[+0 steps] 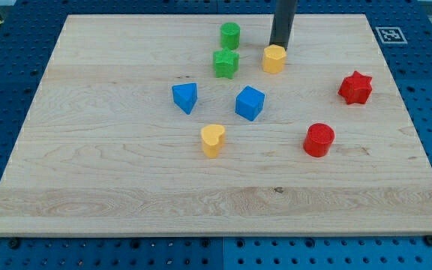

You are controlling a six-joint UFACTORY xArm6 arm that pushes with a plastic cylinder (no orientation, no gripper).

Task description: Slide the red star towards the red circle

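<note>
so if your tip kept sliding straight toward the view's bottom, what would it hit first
My tip sits just behind the yellow hexagonal block, seemingly touching it, so that block comes first. The blue cube lies further along, slightly to the view's left, though depth is uncertain.

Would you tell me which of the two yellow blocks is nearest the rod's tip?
The yellow hexagon at the view's top: my tip sits right behind it. The yellow heart lies far lower.
</note>
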